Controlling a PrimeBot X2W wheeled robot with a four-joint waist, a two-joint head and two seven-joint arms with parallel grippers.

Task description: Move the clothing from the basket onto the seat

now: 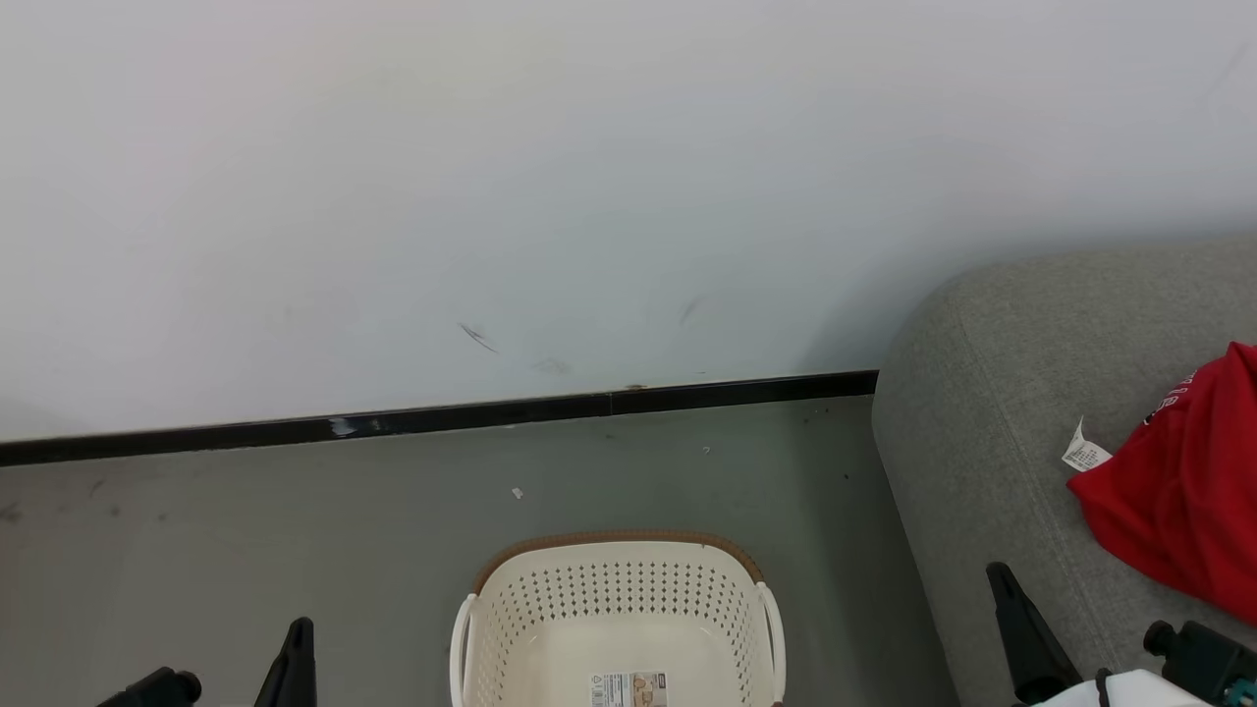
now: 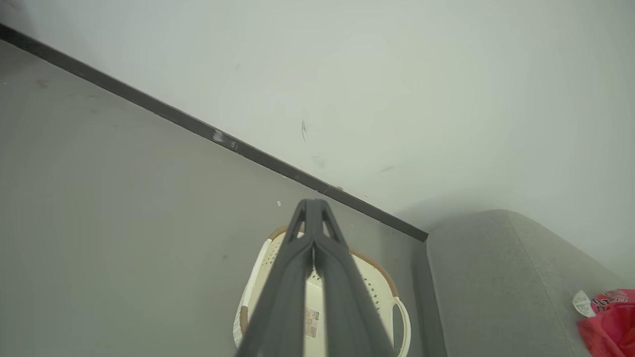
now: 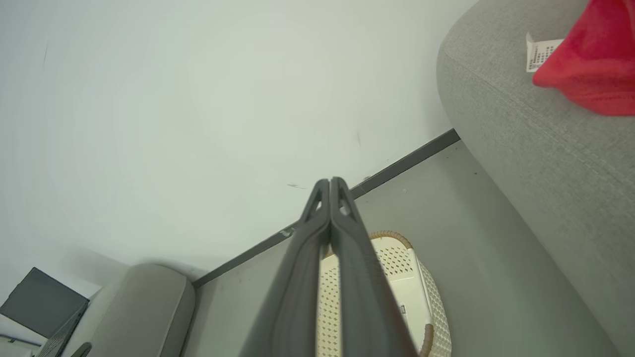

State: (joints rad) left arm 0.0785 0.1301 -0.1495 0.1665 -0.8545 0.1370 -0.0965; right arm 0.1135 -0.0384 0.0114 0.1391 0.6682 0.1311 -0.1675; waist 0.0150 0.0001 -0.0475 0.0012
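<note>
The cream basket [image 1: 619, 599] stands on the floor at the bottom centre of the head view, and the part of its inside that shows holds just a label on the base. Red clothing [image 1: 1183, 481] with a white paper tag lies on the grey seat [image 1: 982, 432] at the right. My left gripper [image 1: 297, 653] is at the lower left, shut and holding nothing. My right gripper [image 1: 1011, 614] is at the lower right beside the seat's edge, shut and holding nothing. The wrist views show the left gripper [image 2: 312, 206] and the right gripper [image 3: 330, 183] above the basket [image 2: 387, 292] [image 3: 426, 307], with the clothing [image 2: 612, 320] [image 3: 590, 64] on the seat [image 2: 496, 277] [image 3: 545, 144].
A white wall with a black skirting strip [image 1: 442, 417] runs behind the basket. Grey floor [image 1: 245, 530] spreads left of the basket. Another grey padded piece [image 3: 144, 307] and a dark panel [image 3: 39, 302] appear at the lower left of the right wrist view.
</note>
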